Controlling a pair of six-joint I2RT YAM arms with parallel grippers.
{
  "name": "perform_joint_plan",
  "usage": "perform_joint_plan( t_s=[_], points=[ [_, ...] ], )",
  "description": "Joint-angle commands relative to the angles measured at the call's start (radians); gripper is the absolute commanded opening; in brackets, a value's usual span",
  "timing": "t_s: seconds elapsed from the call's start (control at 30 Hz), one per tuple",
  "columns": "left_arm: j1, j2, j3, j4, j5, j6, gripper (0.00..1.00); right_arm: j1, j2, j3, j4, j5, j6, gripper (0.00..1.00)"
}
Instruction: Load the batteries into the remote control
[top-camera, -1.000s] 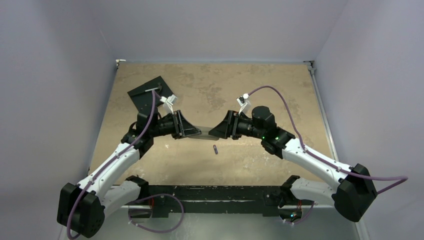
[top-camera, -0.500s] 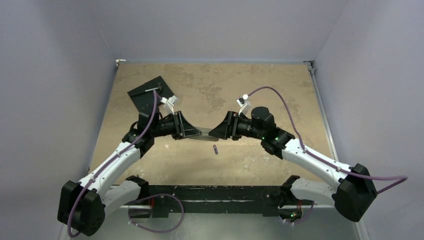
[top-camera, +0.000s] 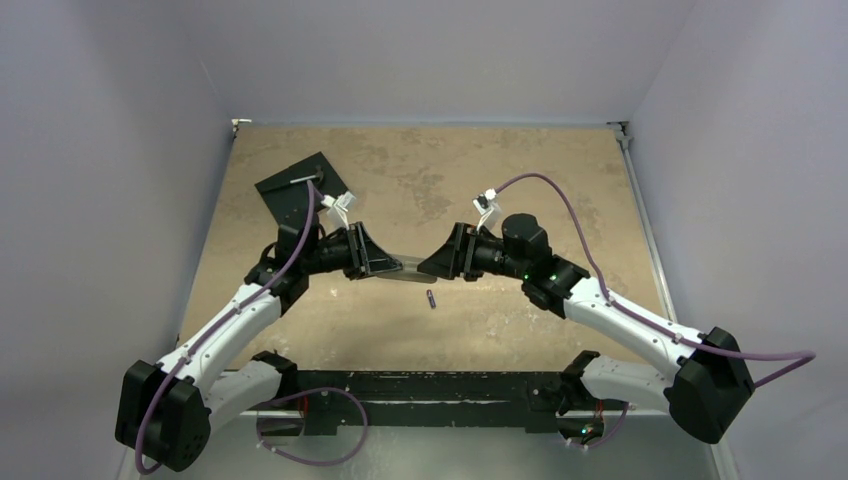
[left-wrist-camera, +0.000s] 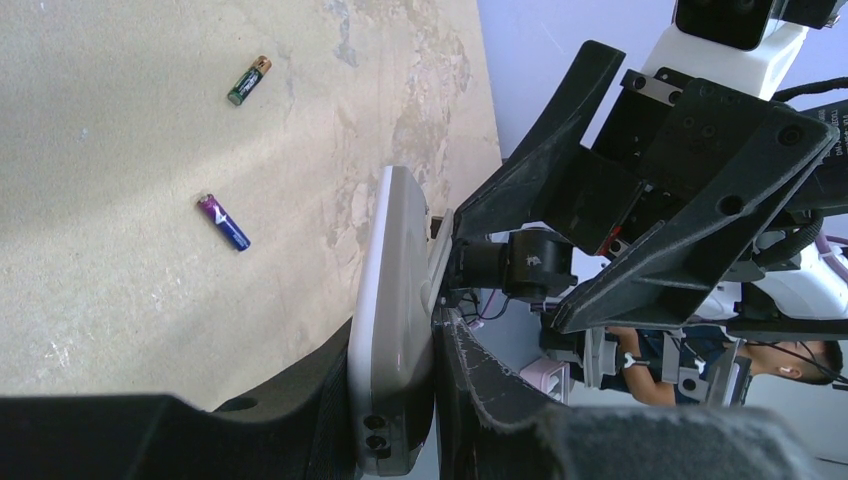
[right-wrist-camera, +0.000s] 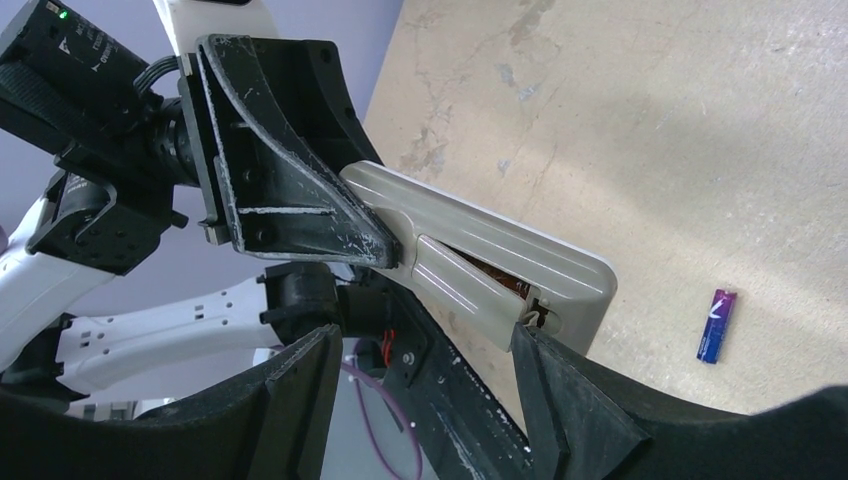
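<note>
My left gripper (left-wrist-camera: 393, 400) is shut on one end of the remote control (left-wrist-camera: 395, 300) and holds it above the table, edge-on. In the right wrist view the remote's grey back (right-wrist-camera: 520, 245) faces me, with its battery cover (right-wrist-camera: 465, 290) lifted a little at one end. My right gripper (right-wrist-camera: 425, 350) is open, and one fingertip (right-wrist-camera: 535, 345) touches the cover's end. The bluish-purple battery (left-wrist-camera: 223, 221) and the gold-tinted battery (left-wrist-camera: 249, 80) lie apart on the table. The top view shows one battery (top-camera: 431, 299) below the two grippers.
A black square slab (top-camera: 295, 190) with a small grey metal tool (top-camera: 300, 181) on it lies at the table's far left. The arms meet over the table's middle (top-camera: 410, 265). Walls close in the table on three sides.
</note>
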Motion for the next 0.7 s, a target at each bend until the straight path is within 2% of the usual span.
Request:
perform_joint_plan(
  t_s=[0.0,0.67],
  points=[
    [-0.017,0.009,0.041,0.052,0.009,0.008,0.00,0.042,-0.015,0.019,0.071,-0.057,0.002,0.70],
    [-0.016,0.009,0.072,-0.037,-0.008,0.058,0.00,0.042,-0.054,0.046,-0.034,0.007,-0.055,0.72]
  ],
)
